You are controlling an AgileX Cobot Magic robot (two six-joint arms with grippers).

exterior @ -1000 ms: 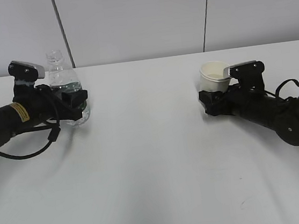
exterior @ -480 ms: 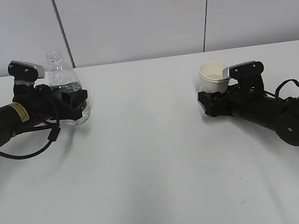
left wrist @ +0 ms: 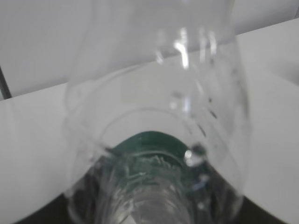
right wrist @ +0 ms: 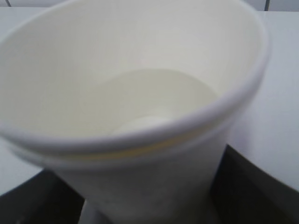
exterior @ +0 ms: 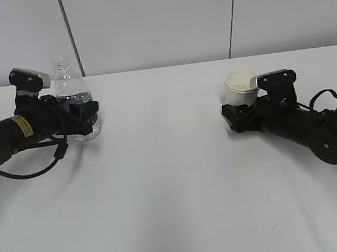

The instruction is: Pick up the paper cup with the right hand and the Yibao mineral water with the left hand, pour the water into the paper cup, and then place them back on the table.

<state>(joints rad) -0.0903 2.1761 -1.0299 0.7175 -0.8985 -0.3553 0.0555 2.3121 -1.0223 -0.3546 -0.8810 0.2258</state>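
The Yibao mineral water [exterior: 68,87], a clear uncapped bottle with a dark green label, stands upright at the far left of the table [exterior: 174,180]. My left gripper [exterior: 86,116] is shut on its lower body at the label. The bottle fills the left wrist view [left wrist: 154,140], with dark fingers at the bottom corners. The paper cup [exterior: 241,88] stands upright at the right, and my right gripper [exterior: 237,112] is shut on its lower part. It fills the right wrist view [right wrist: 135,107], where its cream inside shows and black fingers [right wrist: 261,186] flank it.
The white wall with dark vertical seams [exterior: 71,33] rises behind the table's far edge. A small dark scuff mark [exterior: 273,231] lies on the tabletop at the front right. Black cables [exterior: 45,164] loop from the left arm onto the table.
My right gripper and the paper cup have shifted very slightly left. The left arm and the bottle have not moved.
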